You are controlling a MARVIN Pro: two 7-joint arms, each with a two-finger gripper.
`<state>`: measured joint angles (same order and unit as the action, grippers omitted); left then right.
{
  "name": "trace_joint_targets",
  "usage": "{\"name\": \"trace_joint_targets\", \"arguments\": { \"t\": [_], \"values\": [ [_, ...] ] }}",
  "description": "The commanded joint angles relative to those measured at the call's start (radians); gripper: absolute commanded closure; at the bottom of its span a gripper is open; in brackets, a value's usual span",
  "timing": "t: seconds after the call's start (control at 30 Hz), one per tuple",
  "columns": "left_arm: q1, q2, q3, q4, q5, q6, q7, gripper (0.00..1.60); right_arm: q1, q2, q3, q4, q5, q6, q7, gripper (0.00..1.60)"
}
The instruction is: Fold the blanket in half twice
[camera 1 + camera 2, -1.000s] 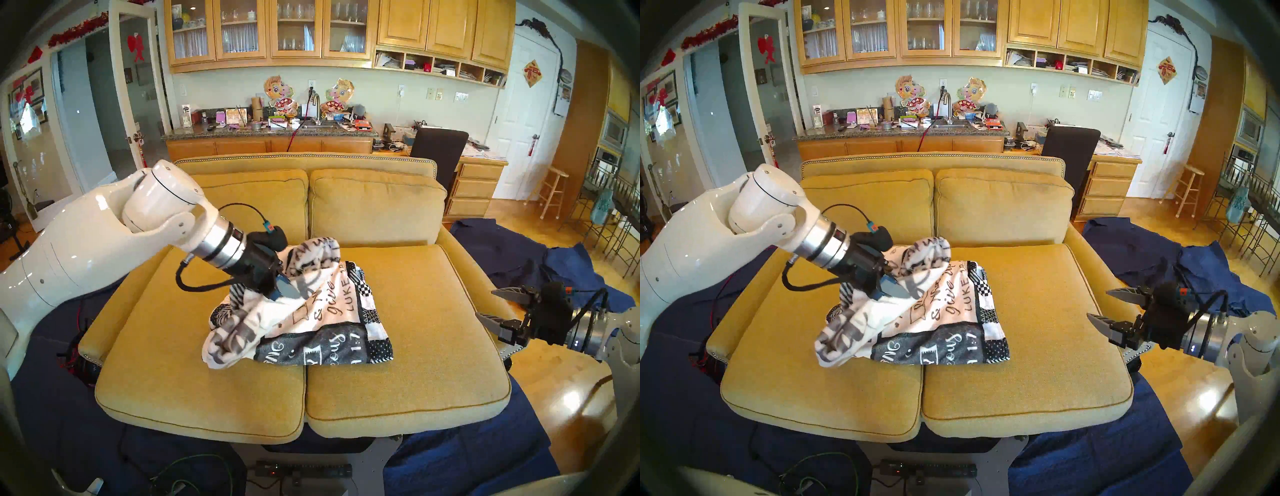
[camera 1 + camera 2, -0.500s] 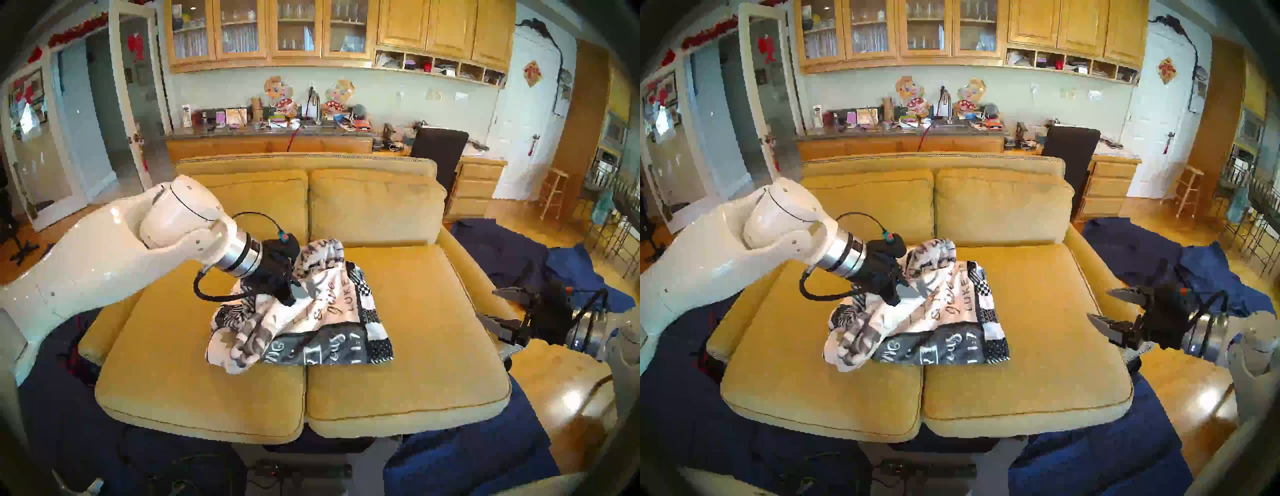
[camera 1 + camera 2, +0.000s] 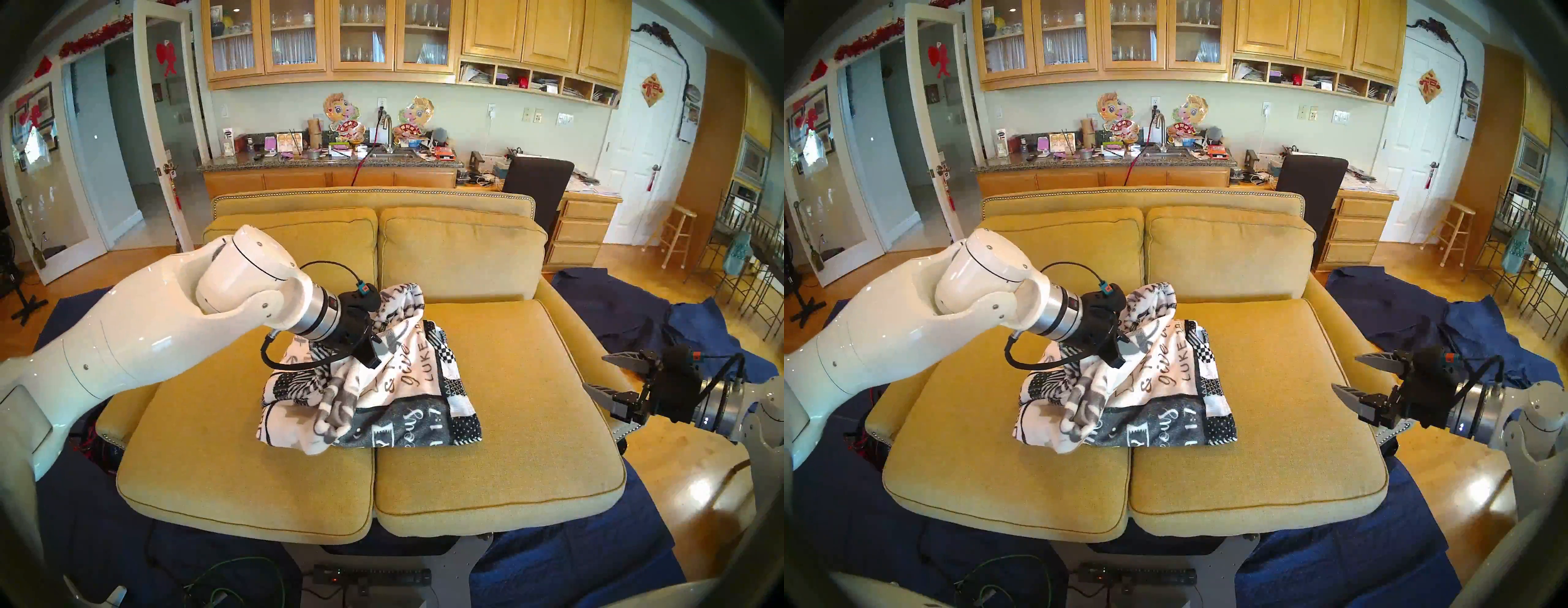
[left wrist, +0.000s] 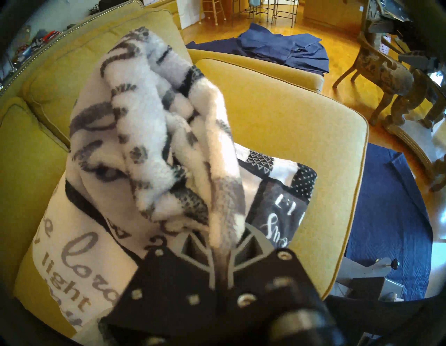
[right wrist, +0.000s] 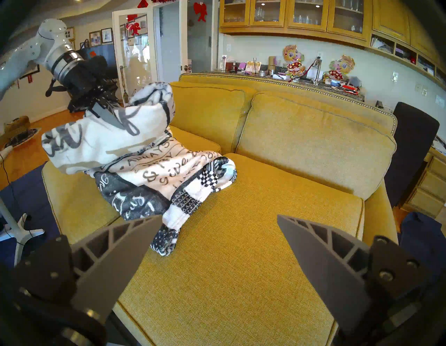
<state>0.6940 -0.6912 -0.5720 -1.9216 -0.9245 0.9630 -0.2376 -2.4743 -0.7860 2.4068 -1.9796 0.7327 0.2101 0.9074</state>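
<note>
On the left, the left gripper (image 3: 373, 356) is clamped tight on a bunched edge of the soft white fleece blanket with grey-black lettering and a checked patchwork border (image 3: 407, 395). From the left wrist view the fleece is squeezed between the closed grey fingers (image 4: 190, 244) and rises above them in a thick wad. The lifted part hangs over the rest, which lies in a partly folded heap across the middle seam of the mustard-yellow fabric sofa (image 3: 500, 467), nearer the left cushion.

To do this fold well, I judge the held edge should be carried across to the right and laid down level, so that it meets the patchwork border on the far right side rather than dropping short. The wad held looks like several layers, so a slow, low lay-down would keep the layers below from dragging.

On the right, the right gripper (image 3: 602, 375) hangs with its jaws spread wide and empty, just off the sofa's right arm, well apart from the blanket. It could pin the lower layer.
</note>
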Motion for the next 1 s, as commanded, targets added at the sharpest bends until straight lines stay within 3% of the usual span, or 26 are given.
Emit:
{"name": "trace_joint_targets", "arguments": {
  "t": [0.0,0.97],
  "values": [
    [0.006,-0.076,-0.028,0.011,-0.019,-0.003,0.094,1.60,0.012,0.005,0.020,-0.005,0.002,-0.004,-0.002,0.00],
    [0.126,-0.332,-0.061,0.100,-0.130,-0.016,0.540,1.60,0.013,0.005,0.023,-0.006,0.002,-0.005,-0.002,0.00]
  ]
}}
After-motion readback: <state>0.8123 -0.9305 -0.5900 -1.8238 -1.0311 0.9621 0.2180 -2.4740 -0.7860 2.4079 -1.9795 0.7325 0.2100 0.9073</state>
